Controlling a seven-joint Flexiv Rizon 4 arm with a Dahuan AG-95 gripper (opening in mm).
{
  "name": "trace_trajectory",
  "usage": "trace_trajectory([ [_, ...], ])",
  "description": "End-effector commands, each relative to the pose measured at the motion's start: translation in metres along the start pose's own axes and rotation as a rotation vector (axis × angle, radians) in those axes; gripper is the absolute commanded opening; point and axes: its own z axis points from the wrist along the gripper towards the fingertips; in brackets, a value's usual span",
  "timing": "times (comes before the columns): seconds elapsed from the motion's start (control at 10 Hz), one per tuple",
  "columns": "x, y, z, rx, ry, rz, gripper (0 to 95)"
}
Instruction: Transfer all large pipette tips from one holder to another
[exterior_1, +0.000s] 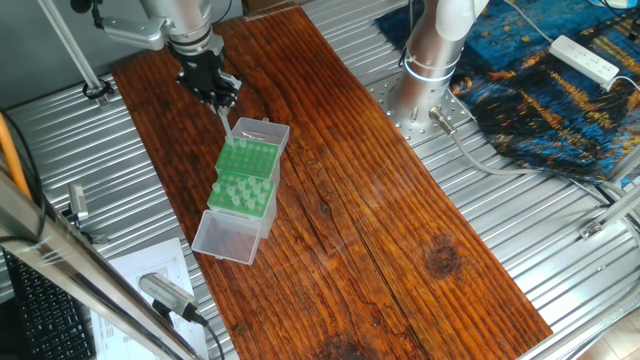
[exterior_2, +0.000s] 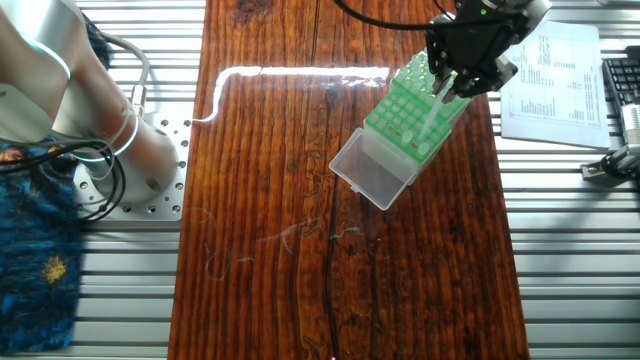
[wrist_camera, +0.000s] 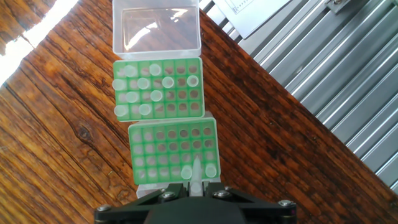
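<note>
Two green racks stand end to end on the wooden board. In the hand view the far rack (wrist_camera: 158, 88) holds several large pipette tips (wrist_camera: 143, 83). The near rack (wrist_camera: 173, 152) has two tips (wrist_camera: 211, 170) in its closest row. My gripper (wrist_camera: 196, 185) is shut on one pale tip (wrist_camera: 196, 169), which hangs point down just over the near rack's closest row. The fixed views show the gripper (exterior_1: 222, 100) (exterior_2: 445, 88) above the end of the racks (exterior_1: 245, 170) (exterior_2: 408, 105), with the held tip (exterior_1: 223, 118) (exterior_2: 430, 118) hanging below the fingers.
A clear lid (wrist_camera: 155, 28) (exterior_2: 372, 170) lies open past the far rack, and another (exterior_1: 262, 130) sits by the near rack. The arm's base (exterior_1: 430, 60), a blue cloth (exterior_1: 540, 80) and a power strip (exterior_1: 585, 58) lie beyond the board. Printed sheets (exterior_2: 555, 75) lie beside it.
</note>
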Motion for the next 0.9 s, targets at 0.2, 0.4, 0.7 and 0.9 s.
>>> trace_trajectory([
  [0.2,0.0006,0.0003,0.0006,0.0,-0.001,-0.002,0.0],
  [0.4,0.0007,0.0003,0.0008,0.001,0.002,-0.002,19.0],
  [0.7,0.0007,0.0001,0.0011,0.001,0.001,0.005,19.0],
  [0.9,-0.0001,0.0,0.0015,0.002,0.002,0.004,19.0],
])
